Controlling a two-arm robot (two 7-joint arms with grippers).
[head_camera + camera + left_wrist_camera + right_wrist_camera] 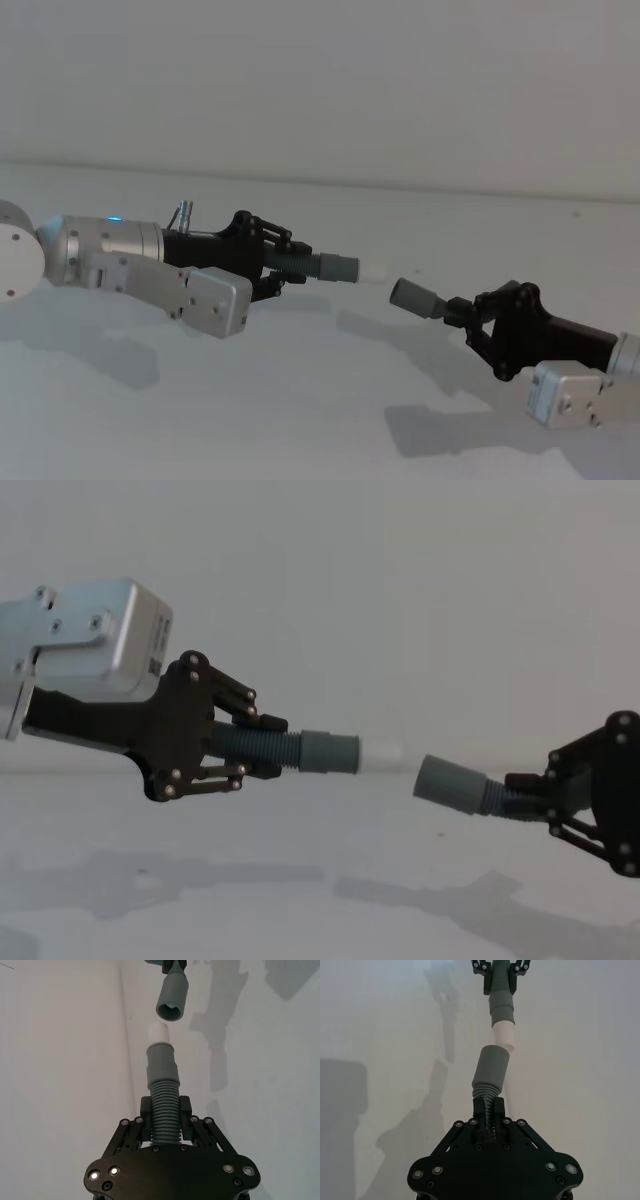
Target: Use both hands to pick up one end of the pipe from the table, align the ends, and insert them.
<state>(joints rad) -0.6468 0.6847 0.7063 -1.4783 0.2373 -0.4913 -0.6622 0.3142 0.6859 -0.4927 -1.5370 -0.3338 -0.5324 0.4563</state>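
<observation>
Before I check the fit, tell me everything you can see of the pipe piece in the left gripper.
The left pipe piece is a dark grey ribbed hose ending in a smooth grey cuff with a narrower white tip, plastic by its look. The left gripper is shut on the ribbed part, holding it about level above the table. Its tip points at the open cuff held by the right gripper, a small gap apart, not yet inserted.

A plain white wall (320, 80) rises behind the work area; dark shadows (440, 425) lie below
</observation>
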